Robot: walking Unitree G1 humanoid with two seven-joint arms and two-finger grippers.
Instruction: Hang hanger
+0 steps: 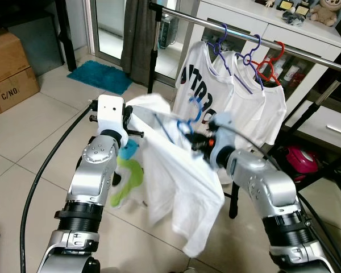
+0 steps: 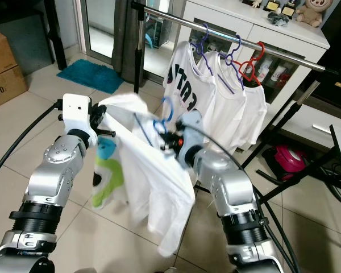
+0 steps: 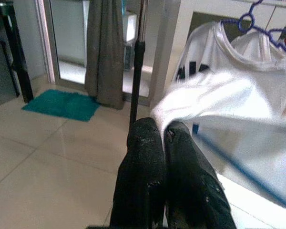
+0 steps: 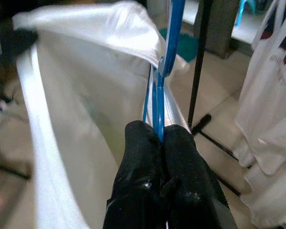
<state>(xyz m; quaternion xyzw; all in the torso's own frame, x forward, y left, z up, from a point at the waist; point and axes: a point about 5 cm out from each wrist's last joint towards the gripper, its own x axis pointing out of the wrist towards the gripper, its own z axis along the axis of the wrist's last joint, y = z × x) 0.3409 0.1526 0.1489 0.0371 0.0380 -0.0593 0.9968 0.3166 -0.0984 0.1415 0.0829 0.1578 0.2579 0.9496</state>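
A blue hanger [image 1: 190, 116] carries a white shirt [image 1: 176, 182] that droops between my two arms. My right gripper [image 4: 159, 131] is shut on the blue hanger [image 4: 169, 43] just below its hook, which points up. My left gripper [image 3: 163, 128] is shut, its tips pinching the white shirt [image 3: 238, 95] at the far shoulder, left of the hanger. Behind and to the right runs the metal rail [image 1: 238, 34]. Three white shirts [image 1: 238, 96] hang from it on purple and red hangers. The blue hook sits below the rail, in front of the leftmost hung shirt.
A black rack post [image 1: 153, 51] and grey curtain [image 1: 137, 40] stand behind the shirt. A teal mat [image 1: 99, 77] and cardboard box [image 1: 8, 71] lie far left. A white cabinet [image 1: 324, 122] is behind the rail. A black cable [image 1: 51, 159] runs along my left arm.
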